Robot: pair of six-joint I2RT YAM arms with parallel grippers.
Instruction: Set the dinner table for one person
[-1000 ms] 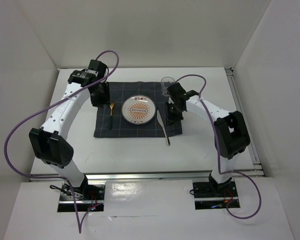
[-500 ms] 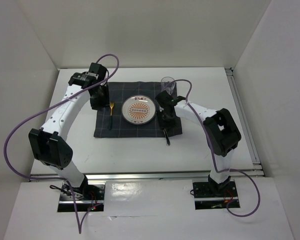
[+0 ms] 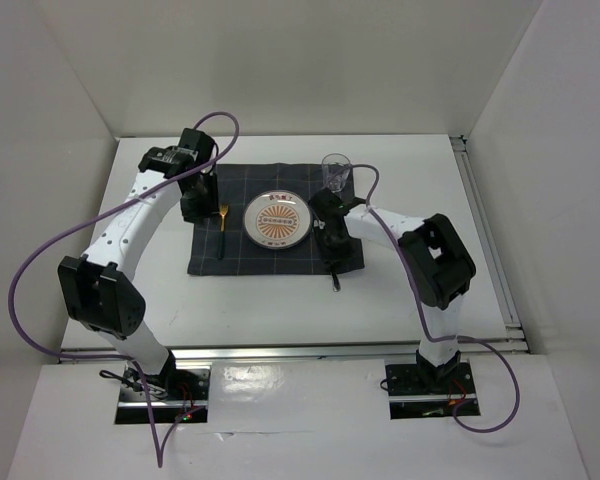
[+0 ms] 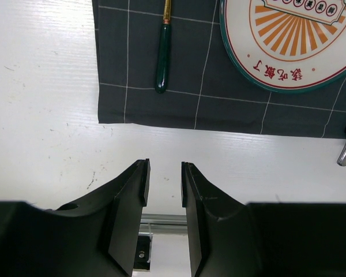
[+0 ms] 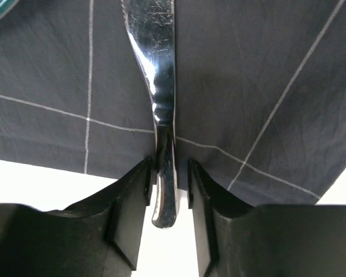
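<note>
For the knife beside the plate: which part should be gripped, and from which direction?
Grip the narrow handle from straight above, fingers across its width. The knife lies flat on the placemat, but its handle end overhangs the cloth's near edge onto the dinner table. It is slim enough for the right pincer, which straddles it there.

Bench (image 4: pixel 46 86): white, matt, faintly scuffed. Mat (image 5: pixel 248 75): dark grey woven cloth, matt, slightly creased, with pale check lines. Knife (image 5: pixel 155 46): polished metal, mirror-bright, finely scratched on the blade. Fork (image 4: pixel 163 52): gold-toned metal neck, glossy dark green handle. Plate (image 4: pixel 288 34): smooth, glossy, printed in orange with a green rim. Glass (image 3: pixel 335 172): clear, shiny. Left hand (image 4: pixel 164 173) and right hand (image 5: pixel 168 179): black plastic, matt.
</note>
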